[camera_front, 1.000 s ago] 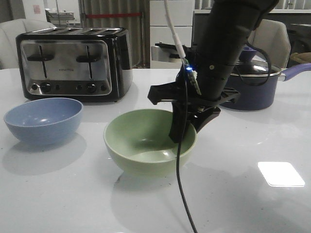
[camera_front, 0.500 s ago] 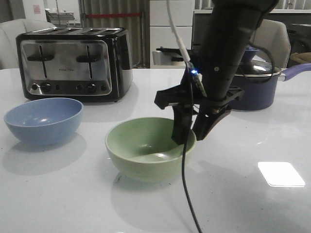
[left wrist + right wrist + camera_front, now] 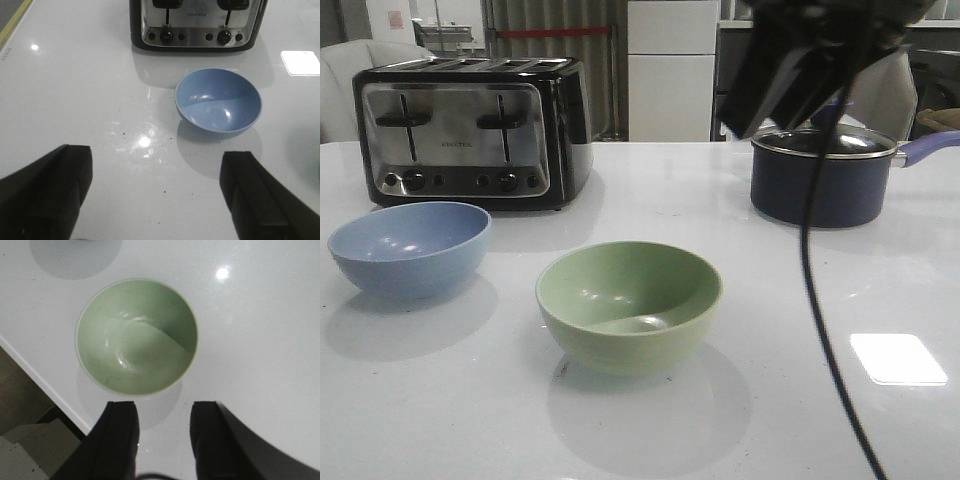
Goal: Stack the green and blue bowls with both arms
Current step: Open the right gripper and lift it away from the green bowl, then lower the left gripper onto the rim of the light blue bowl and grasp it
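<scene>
The pale green bowl [image 3: 629, 305] stands upright on the white table in the front view's middle; it also shows in the right wrist view [image 3: 136, 336]. The light blue bowl [image 3: 410, 248] stands apart at the left, in front of the toaster, and shows in the left wrist view [image 3: 218, 100]. My right gripper [image 3: 162, 412] is open and empty, raised well above the green bowl; only part of that arm [image 3: 800, 60] shows at the top of the front view. My left gripper [image 3: 157, 167] is open wide and empty, above bare table short of the blue bowl.
A black and chrome toaster [image 3: 470, 130] stands at the back left. A dark lidded saucepan [image 3: 825, 180] with a purple handle stands at the back right. A black cable [image 3: 825, 330] hangs from the right arm down across the right side. The table's edge [image 3: 35, 380] runs close to the green bowl.
My right gripper let go of the green bowl's rim and rose up and away to the upper right. The green bowl settled flat on the table. The blue bowl has not moved.
</scene>
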Motion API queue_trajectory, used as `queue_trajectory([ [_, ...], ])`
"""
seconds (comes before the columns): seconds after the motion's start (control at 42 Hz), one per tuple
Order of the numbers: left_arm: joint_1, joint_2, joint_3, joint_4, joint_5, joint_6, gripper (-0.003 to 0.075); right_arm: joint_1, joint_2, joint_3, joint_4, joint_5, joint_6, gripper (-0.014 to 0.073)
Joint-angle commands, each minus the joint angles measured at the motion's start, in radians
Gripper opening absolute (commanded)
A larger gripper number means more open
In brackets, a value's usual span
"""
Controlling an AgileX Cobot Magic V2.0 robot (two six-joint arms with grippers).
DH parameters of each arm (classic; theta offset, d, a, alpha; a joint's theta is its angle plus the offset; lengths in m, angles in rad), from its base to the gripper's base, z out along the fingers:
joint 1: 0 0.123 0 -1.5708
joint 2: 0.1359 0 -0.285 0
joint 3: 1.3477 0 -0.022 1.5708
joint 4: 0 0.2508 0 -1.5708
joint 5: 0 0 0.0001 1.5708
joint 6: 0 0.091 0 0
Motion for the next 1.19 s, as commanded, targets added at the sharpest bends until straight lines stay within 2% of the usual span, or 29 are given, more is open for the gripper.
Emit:
queue_trajectory([
  [0.0,-0.007,0.008,-0.028,-0.006,-0.079,-0.005,0.0582,0.002,-0.173,0.073,0.006,-0.073,-0.013,0.0384],
  [0.167,-0.025,0.042,-0.028,-0.006,-0.087,-0.005,0.0582,0.002,-0.377,0.212,0.006,-0.066,-0.013,0.0384],
  [0.452,-0.09,0.278,-0.119,0.001,-0.06,-0.003,0.0582,0.002,-0.61,0.315,0.006,-0.008,-0.013,0.0384],
  [0.714,-0.09,0.582,-0.289,-0.001,0.03,-0.003,0.0582,0.002,-0.64,0.315,0.007,0.002,-0.013,0.0384],
  [1.167,-0.09,1.052,-0.571,-0.001,0.028,-0.003,0.0582,0.002,-0.64,0.315,0.007,0.002,-0.013,0.0384],
])
